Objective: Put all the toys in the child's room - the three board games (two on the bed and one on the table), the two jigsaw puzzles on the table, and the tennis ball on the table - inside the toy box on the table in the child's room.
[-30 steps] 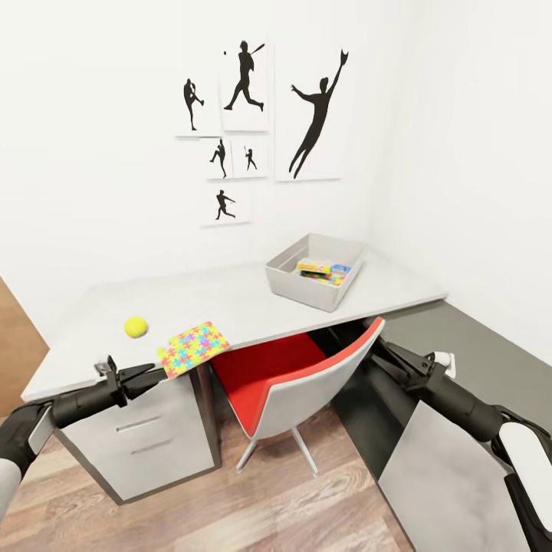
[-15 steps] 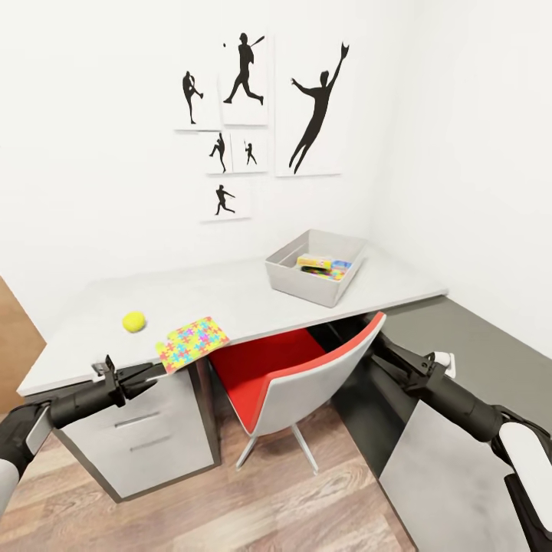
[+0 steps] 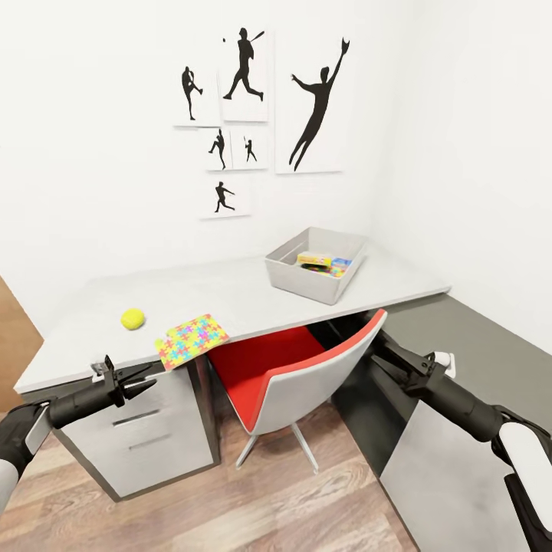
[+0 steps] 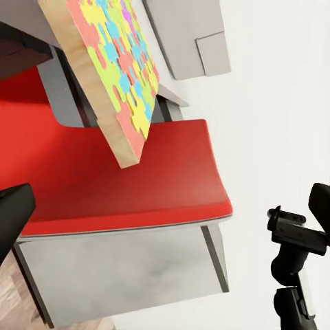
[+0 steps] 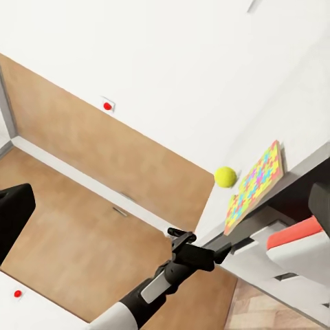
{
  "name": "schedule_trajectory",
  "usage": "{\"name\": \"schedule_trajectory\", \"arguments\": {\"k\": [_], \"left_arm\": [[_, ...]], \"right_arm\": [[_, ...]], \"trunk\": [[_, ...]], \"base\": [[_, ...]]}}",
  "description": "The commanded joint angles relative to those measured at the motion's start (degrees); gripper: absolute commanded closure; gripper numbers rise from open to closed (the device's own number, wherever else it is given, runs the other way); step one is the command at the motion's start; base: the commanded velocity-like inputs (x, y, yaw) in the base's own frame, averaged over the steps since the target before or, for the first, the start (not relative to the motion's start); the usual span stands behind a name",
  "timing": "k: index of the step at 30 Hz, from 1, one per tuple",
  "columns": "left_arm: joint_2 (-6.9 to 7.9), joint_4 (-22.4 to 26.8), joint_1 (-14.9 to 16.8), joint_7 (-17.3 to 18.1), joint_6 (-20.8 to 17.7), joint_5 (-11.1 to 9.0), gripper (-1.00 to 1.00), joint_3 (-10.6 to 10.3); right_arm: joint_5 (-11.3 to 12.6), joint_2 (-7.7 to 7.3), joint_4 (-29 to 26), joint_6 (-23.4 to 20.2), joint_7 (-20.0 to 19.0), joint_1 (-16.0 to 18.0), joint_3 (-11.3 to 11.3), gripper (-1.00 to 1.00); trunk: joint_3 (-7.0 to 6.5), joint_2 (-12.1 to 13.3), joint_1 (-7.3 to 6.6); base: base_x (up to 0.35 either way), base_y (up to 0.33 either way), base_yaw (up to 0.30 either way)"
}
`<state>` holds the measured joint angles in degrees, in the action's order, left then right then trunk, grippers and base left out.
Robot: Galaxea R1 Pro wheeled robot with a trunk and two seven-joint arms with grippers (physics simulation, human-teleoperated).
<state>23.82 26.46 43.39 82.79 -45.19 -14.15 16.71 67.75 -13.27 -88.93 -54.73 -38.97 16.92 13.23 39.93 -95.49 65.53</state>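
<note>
On the table point(image 3: 230, 295), a yellow-green tennis ball point(image 3: 133, 318) rests near the left end. A multicoloured jigsaw puzzle point(image 3: 191, 340) lies beside it and overhangs the front edge. The grey toy box point(image 3: 295, 280) stands at the far right with flat colourful toys point(image 3: 322, 264) inside. My left gripper point(image 3: 142, 379) hangs open, empty, just below and in front of the puzzle's corner. My right gripper point(image 3: 381, 356) is open and empty beside the chair back. The left wrist view looks down at the puzzle point(image 4: 117, 69). The right wrist view catches the ball point(image 5: 225, 177), the puzzle point(image 5: 256, 184) and my left gripper point(image 5: 206, 256). The bed is out of view.
A red chair with a grey shell point(image 3: 299, 376) is pushed halfway under the table between my arms. White drawers point(image 3: 138, 437) sit under the table's left end. A low dark grey cabinet point(image 3: 452, 475) runs along the right wall. A brown door point(image 3: 15, 337) is at the left.
The whole head view has shifted slightly, with the table sitting a little higher in the picture. My left gripper now sits lower, clear of the puzzle's edge. The toys have not moved.
</note>
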Motion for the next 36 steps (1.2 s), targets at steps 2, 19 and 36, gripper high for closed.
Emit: {"name": "schedule_trajectory", "arguments": {"k": [2,19,36], "left_arm": [[0.00,-0.01,0.03,0.18,-0.72,0.00,-1.00,0.06],[0.35,-0.01,-0.05,0.09,-2.53,0.08,-1.00,0.03],[0.38,-0.01,-0.06,0.18,-2.45,0.03,-1.00,0.07]], "right_arm": [[-0.08,0.00,0.04,-0.28,-0.19,0.04,0.08,-1.00],[-0.08,0.00,0.07,-0.28,-0.23,0.04,0.21,-1.00],[0.01,0.00,0.42,-0.28,-0.23,0.04,0.30,-1.00]], "trunk": [[0.05,-0.02,0.00],[0.05,-0.02,0.00],[0.05,-0.02,0.00]], "base": [[0.162,0.008,0.000],[0.072,0.011,0.000],[0.003,-0.069,0.000]]}}
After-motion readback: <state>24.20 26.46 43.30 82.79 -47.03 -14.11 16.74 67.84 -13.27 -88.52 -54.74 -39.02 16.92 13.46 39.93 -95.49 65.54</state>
